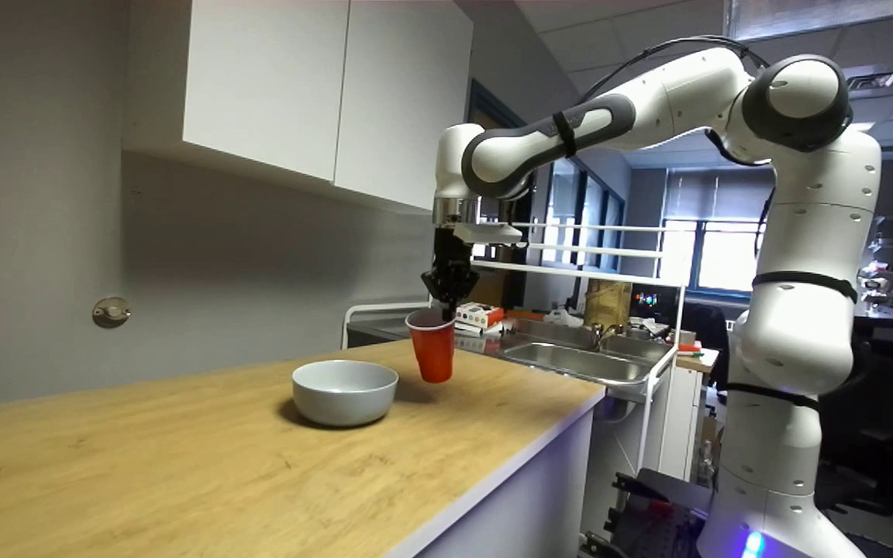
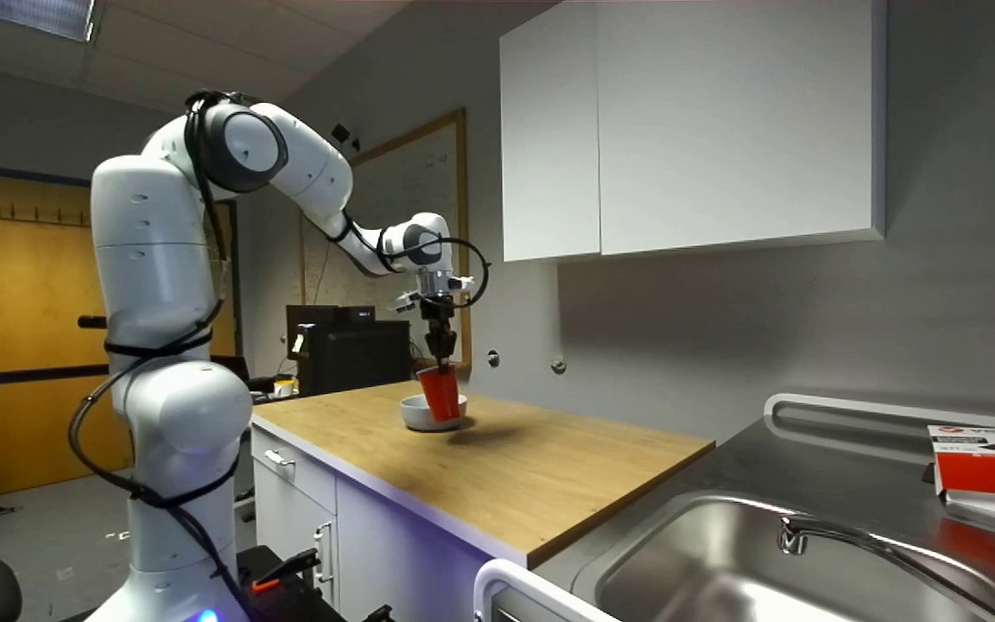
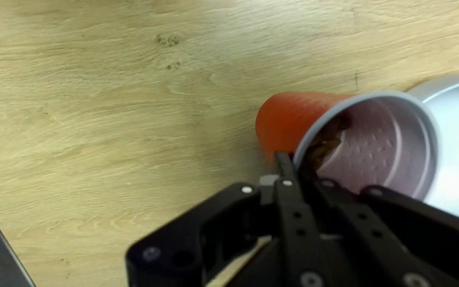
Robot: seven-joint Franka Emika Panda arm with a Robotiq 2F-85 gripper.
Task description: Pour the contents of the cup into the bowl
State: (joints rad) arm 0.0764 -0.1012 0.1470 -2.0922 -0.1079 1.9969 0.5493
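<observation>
Gripper (image 1: 448,313) pinches red cup (image 1: 434,350) at its rim, long axis leaning mouth-first toward bowl (image 1: 344,403), just left, below centre in an exterior view.

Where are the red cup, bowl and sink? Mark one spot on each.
Red cup (image 1: 433,353): in an exterior view, on its outer wall.
Bowl (image 1: 344,401): in an exterior view, on its outer side.
Sink (image 2: 722,563): in an exterior view, inside its basin.

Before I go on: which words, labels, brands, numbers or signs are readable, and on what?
"VELCRO", probably, on the red-and-white box in an exterior view; slightly blurred.
Its other print: too small to read.
Whiteboard marks: too faint to read.
Red cup and bowl: no readable text.
</observation>
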